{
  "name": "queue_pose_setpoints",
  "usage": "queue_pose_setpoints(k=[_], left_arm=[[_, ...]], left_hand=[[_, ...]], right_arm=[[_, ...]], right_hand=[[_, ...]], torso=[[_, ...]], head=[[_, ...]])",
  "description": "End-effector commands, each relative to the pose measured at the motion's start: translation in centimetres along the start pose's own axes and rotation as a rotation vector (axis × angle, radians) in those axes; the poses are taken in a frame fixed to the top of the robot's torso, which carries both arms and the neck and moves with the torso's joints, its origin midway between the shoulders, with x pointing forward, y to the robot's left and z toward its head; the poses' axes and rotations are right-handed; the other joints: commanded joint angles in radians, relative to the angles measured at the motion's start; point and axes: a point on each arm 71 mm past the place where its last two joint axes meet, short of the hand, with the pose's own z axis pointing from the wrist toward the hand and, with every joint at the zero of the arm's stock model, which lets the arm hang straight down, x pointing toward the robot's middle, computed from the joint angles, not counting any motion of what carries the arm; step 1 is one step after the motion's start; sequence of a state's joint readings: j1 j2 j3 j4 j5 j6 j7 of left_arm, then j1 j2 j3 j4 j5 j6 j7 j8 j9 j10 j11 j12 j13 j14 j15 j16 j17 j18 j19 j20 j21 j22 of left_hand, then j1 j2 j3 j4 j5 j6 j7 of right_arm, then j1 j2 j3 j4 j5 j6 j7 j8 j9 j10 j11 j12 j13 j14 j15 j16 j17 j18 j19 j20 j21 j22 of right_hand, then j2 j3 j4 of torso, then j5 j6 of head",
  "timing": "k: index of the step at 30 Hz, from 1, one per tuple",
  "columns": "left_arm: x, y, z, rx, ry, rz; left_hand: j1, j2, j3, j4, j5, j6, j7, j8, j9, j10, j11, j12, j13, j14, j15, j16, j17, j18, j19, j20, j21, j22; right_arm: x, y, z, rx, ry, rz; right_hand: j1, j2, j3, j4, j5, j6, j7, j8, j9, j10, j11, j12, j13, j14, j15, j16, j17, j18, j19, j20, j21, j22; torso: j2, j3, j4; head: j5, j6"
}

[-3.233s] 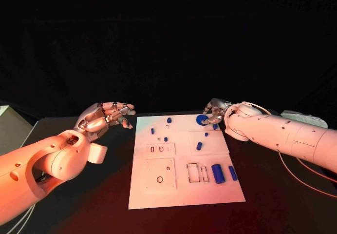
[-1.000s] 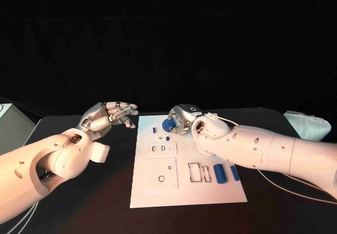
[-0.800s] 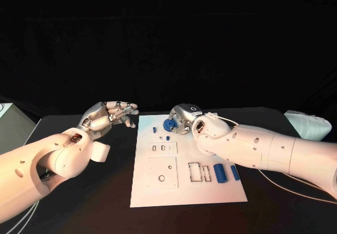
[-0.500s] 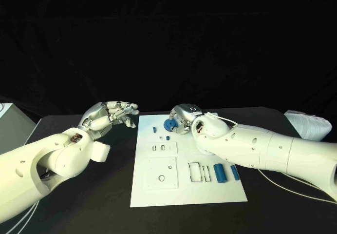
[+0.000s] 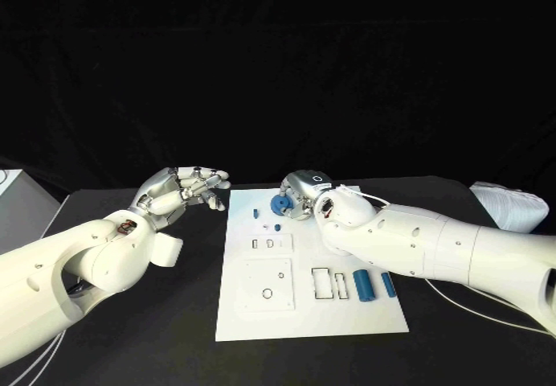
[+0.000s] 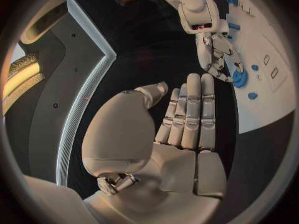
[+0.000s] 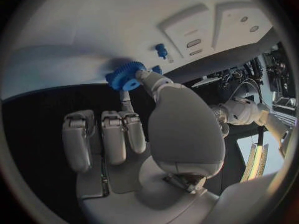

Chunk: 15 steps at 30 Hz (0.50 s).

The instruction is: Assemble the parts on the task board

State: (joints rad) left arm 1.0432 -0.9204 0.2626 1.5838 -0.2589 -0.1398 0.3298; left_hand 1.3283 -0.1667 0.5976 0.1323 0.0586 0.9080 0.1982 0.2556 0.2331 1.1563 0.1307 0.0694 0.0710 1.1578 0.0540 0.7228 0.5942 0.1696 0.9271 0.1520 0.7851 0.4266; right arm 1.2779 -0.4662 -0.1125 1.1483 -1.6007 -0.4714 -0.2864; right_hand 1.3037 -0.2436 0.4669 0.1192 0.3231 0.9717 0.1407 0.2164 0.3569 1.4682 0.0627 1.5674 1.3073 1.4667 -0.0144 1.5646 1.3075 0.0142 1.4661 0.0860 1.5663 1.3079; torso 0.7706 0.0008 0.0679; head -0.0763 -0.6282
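The white task board lies in the middle of the table. My right hand hovers over its far part and pinches a blue gear between thumb and a finger; the right wrist view shows the gear close over the board, beside a small blue peg. In the left wrist view the gear hangs under the right hand. My left hand floats off the board's far left corner, fingers stretched out and holding nothing.
A blue peg and a small blue piece stand near the gear. Two blue cylinders lie at the board's right edge beside rectangular slots. A pale bundle sits far right.
Since 3.2 s ago my right hand carried the gear from the board's far right corner leftward to its far middle. Over the last second it has barely shifted. The left hand stays put.
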Motion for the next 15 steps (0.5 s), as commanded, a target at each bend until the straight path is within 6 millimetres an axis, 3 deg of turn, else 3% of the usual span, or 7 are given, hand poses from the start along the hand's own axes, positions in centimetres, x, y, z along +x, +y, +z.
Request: queue_pose_setpoints(k=[1, 15], left_arm=[[0.32, -0.08, 0.06, 0.005, 0.026, -0.003], [0.30, -0.08, 0.03, 0.002, 0.027, -0.002]], left_hand=[[-0.002, 0.000, 0.001, -0.002, -0.002, -0.007, 0.001, -0.006, 0.001, -0.010, 0.000, -0.004, 0.001, -0.006, 0.001, 0.006, 0.001, 0.011, -0.008, 0.001, 0.007, 0.001], [-0.003, 0.000, 0.001, -0.002, -0.002, -0.007, 0.001, -0.007, 0.001, -0.010, 0.001, -0.004, 0.001, -0.007, 0.001, 0.006, 0.001, 0.011, -0.009, 0.001, 0.008, 0.002]], right_arm=[[-0.04, 0.12, 0.05, -0.006, -0.011, -0.011], [0.34, 0.30, 0.16, -0.015, 0.035, -0.007]], right_hand=[[-0.016, -0.002, -0.001, 0.009, -0.005, -0.014, 0.004, -0.012, -0.002, 0.103, 0.000, 0.003, 0.263, 0.104, -0.004, 0.006, 0.263, -0.014, 0.105, -0.003, 0.004, 0.263], [-0.037, -0.011, -0.037, 0.029, -0.011, -0.047, 0.008, -0.039, -0.013, 0.103, 0.005, 0.003, 0.263, 0.104, 0.001, 0.006, 0.263, -0.014, 0.105, 0.003, 0.004, 0.263]], torso=[[0.000, 0.0000, 0.0001], [0.000, 0.0007, -0.0010]], head=[[0.001, -0.002], [0.001, -0.002]])
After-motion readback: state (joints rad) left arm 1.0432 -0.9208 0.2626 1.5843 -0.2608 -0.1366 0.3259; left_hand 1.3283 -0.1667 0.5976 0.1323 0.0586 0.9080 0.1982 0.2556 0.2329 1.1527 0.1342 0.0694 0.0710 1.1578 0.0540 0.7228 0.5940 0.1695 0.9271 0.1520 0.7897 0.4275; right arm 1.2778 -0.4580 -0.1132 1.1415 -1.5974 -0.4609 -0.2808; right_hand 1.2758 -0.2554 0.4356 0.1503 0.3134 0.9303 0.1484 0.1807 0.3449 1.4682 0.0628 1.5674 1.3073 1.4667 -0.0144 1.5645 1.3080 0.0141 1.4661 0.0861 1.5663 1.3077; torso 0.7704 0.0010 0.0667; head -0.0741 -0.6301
